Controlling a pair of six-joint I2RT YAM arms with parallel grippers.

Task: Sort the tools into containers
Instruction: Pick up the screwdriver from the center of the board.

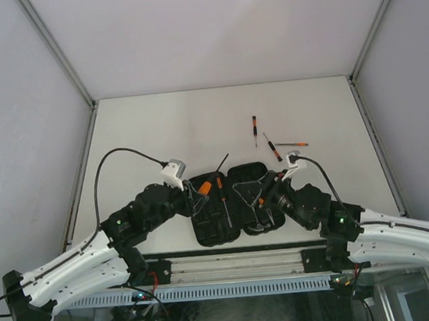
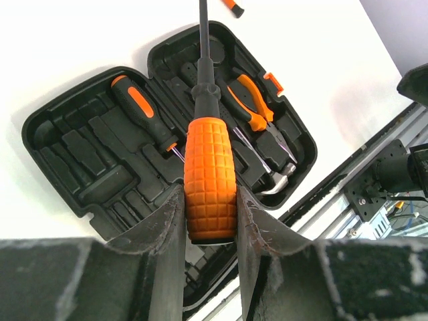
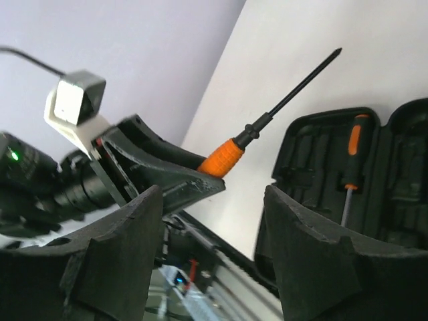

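The black case [image 1: 214, 233] lies open near the table's front edge. In the left wrist view its moulded slots [image 2: 73, 157] hold a black-and-orange screwdriver [image 2: 137, 107], orange-handled pliers [image 2: 251, 103] and a small hammer [image 2: 281, 180]. My left gripper [image 2: 210, 200] is shut on the knurled orange handle of a long screwdriver [image 2: 210, 177], held above the case's left half with its shaft pointing away. My right gripper [image 3: 214, 194] stands open over the case's right half [image 1: 247, 179], with nothing between its fingers. It faces the held screwdriver [image 3: 226, 154].
Three thin loose screwdrivers lie on the white table behind the case: one [image 1: 254, 126], another [image 1: 273, 147] and a third [image 1: 293, 144]. Grey walls close the table at the back and sides. A metal rail [image 1: 230, 265] runs along the front edge.
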